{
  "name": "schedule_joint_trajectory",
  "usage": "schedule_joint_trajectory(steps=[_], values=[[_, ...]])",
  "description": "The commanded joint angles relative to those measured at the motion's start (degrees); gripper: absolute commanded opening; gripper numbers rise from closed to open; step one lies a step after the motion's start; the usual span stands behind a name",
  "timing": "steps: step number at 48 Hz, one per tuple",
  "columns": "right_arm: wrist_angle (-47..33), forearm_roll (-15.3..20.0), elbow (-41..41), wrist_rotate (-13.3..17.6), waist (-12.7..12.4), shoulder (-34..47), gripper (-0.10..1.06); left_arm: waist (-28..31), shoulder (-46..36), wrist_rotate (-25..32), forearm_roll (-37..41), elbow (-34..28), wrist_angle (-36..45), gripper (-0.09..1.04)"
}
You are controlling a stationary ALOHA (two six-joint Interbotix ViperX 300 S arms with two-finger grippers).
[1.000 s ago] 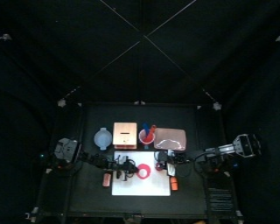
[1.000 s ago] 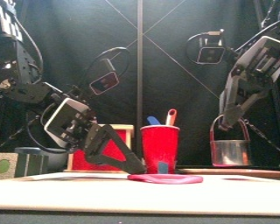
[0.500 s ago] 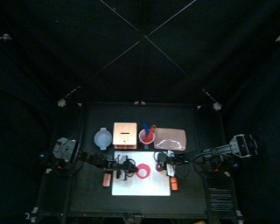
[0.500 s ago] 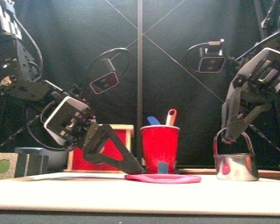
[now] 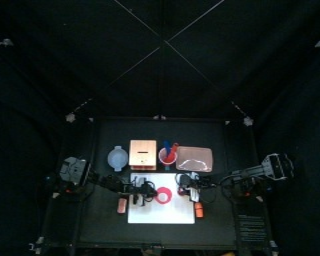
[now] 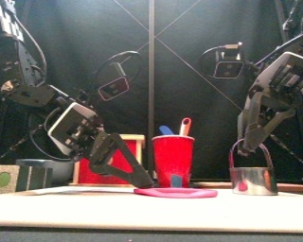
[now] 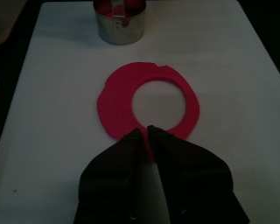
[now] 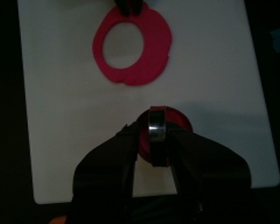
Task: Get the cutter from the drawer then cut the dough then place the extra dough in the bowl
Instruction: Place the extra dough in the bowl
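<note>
Behind the two pincers, along the back of the table [image 5: 216, 228], we see a row of things well clear of them: the blue-grey bowl [image 5: 117, 157], the pale wooden box [image 5: 141, 153], the red cup [image 6: 173, 156] with its blue knife [image 6: 166, 130] and red knife [image 6: 185, 125], and the flat pink tray [image 5: 195, 157]. Both pincers work over the white cutting board [image 7: 241, 105]. The red dough ring [image 7: 152, 98] lies flat on it between them, with nothing on top of it and bare board showing through its hole. In the front view the red cup stands behind the ring, in the gap between the two arms. The left pincer [image 7: 149, 133] slants down to the ring's near rim. Its jaws are partly open and hold nothing, and we cannot tell whether the tips touch the dough or stop just above it. Across the ring from it, the round metal cutter [image 6: 254, 180] stands upright on the board, apart from the ring. Looking down from the right wrist, we see a patch of red dough [image 8: 178, 147] inside the cutter's wall. The right pincer [image 8: 156, 131] comes down from above onto the cutter, and its jaws are open around the wire handle at the top of its arch. The bowl sits behind the left pincer, on the far side of the board from the cutter, with the wooden box just beside it.
</note>
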Motion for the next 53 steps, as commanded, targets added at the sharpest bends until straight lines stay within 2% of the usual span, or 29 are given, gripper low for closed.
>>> schedule_joint_trajectory(steps=[1,14,25,29,41,53], values=[[-0.62,-0.18,-1.49,0.00,0.35,-1.67,0.71,0.09,-2.37,0.18,0.09,-0.26,-0.26,0.61],[-0.88,-0.26,-2.46,0.00,0.70,-2.29,0.83,-0.09,-3.60,0.18,0.35,0.00,-0.26,0.63],[-1.14,-0.53,-3.43,-0.09,0.44,-2.37,0.83,-0.09,-5.01,0.18,1.05,0.26,-0.26,0.65],[-1.32,-1.85,-3.69,-0.09,0.62,-2.37,0.83,-0.18,-5.01,0.18,2.20,0.26,-0.26,0.66],[-1.67,-2.02,-3.87,0.00,0.44,-2.37,0.83,-0.18,-5.63,0.09,2.64,0.35,-0.26,0.81],[-1.67,-2.02,-3.87,0.00,0.44,-2.37,0.83,-0.18,-8.44,-0.26,1.58,0.70,-0.26,0.83]])
